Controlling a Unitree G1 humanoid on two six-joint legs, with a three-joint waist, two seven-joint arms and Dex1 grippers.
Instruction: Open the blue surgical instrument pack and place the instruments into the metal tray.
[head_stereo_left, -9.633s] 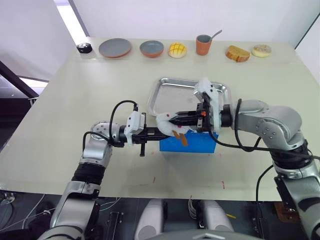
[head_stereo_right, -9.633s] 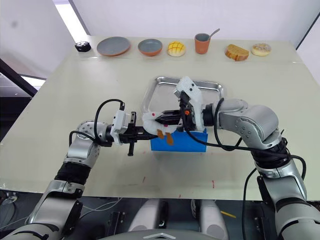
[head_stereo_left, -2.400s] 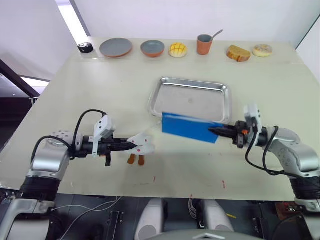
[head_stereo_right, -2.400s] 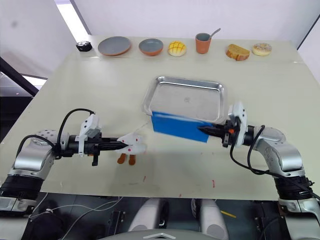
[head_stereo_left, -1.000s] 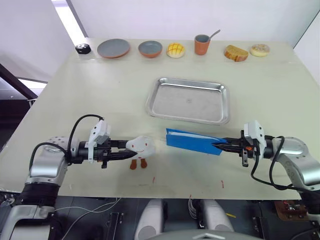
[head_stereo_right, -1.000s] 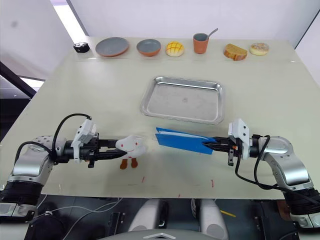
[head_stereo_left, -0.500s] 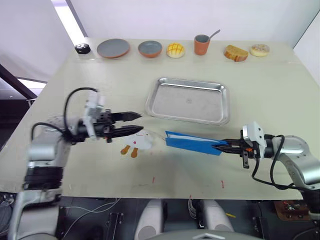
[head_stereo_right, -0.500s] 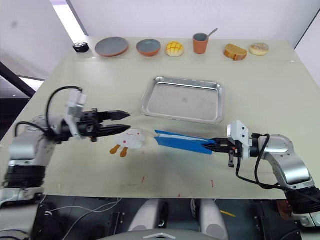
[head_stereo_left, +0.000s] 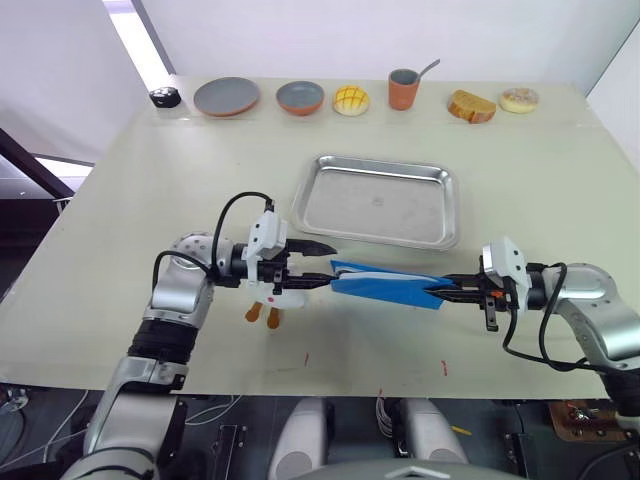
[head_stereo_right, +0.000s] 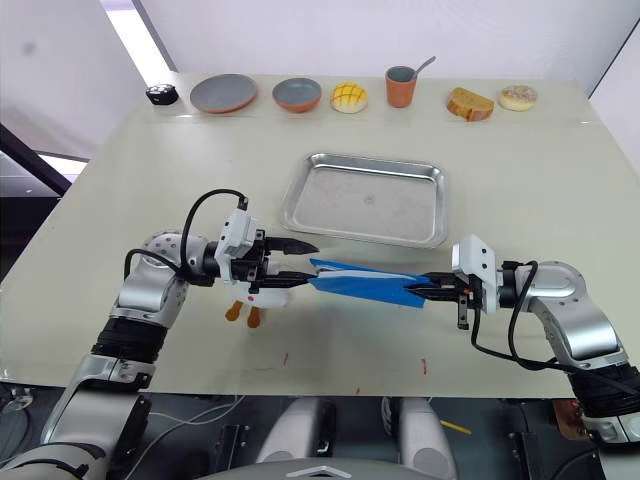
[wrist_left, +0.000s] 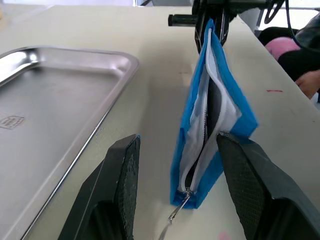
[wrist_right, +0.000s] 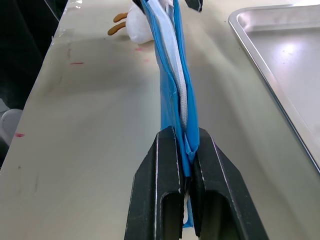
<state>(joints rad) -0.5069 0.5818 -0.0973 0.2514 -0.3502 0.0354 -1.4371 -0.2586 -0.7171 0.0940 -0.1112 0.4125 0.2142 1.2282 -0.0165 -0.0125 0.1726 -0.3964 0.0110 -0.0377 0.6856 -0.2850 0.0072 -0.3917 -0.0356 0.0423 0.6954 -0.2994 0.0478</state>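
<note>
Table (head_stereo_left: 120, 200) | right end effector (head_stereo_left: 447, 291) pinching pack (head_stereo_left: 385, 284) | left end effector (head_stereo_left: 322, 266) spread at pack's end

Left gripper (head_stereo_left: 318, 266), mid-frame, reaches right with jaws spread; right gripper (head_stereo_left: 436, 291), lower right, points left, jaws pinched together.

Pack (head_stereo_left: 385, 285) btwn L gripper (head_stereo_left: 322, 264) & R gripper (head_stereo_left: 447, 291), tray (head_stereo_left: 381, 202) just behind, toy (head_stereo_left: 268, 296) under L gripper, plates (head_stereo_left: 227, 96) far edge.

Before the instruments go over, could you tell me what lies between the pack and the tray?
Bare table separates pack and tray, in the left wrist view.
</note>
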